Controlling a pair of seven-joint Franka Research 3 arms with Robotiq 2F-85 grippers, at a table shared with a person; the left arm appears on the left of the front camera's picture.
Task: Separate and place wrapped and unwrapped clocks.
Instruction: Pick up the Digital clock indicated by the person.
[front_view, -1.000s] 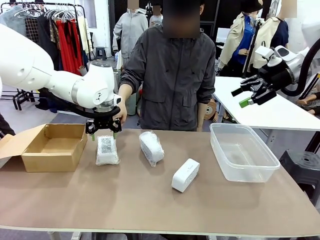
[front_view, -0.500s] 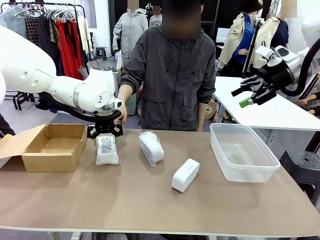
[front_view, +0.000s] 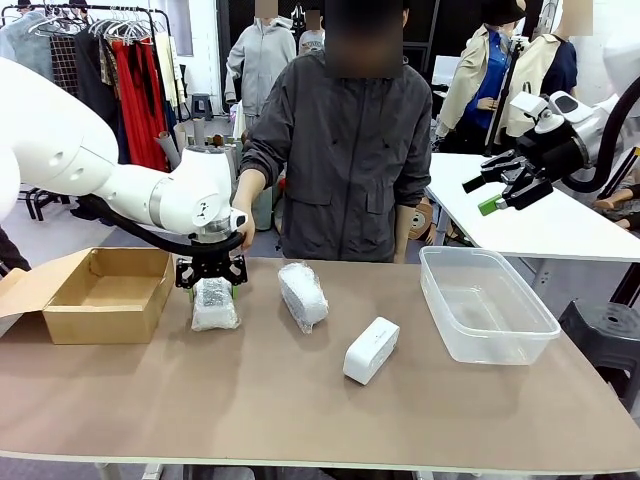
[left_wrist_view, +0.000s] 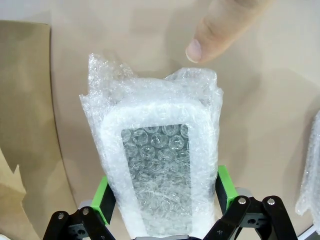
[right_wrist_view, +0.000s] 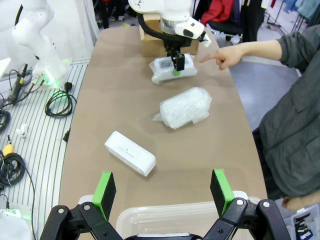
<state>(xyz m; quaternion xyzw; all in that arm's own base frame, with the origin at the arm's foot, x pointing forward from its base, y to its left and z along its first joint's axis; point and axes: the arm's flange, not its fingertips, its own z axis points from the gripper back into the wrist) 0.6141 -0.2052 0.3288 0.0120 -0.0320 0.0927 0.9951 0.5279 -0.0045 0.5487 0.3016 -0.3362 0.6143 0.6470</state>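
both released: right gripper (front_view: 478, 197) up, left gripper (front_view: 211, 284) astride wrapped clock (front_view: 215, 311) w/ far end hidden

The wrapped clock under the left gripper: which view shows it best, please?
The left wrist view: the wrapped clock is close up, its face visible through the wrap. The front view has it partly behind the left gripper; the right wrist view shows it small and far.

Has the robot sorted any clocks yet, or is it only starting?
Only starting. Done: nothing; the cardboard box and the clear plastic tub look empty. In hand: the left arm's jaws stand open on either side of one bubble-wrapped clock, not yet closed, where a person's finger points. Left: that clock, the second wrapped clock and the bare white clock, all on the table.
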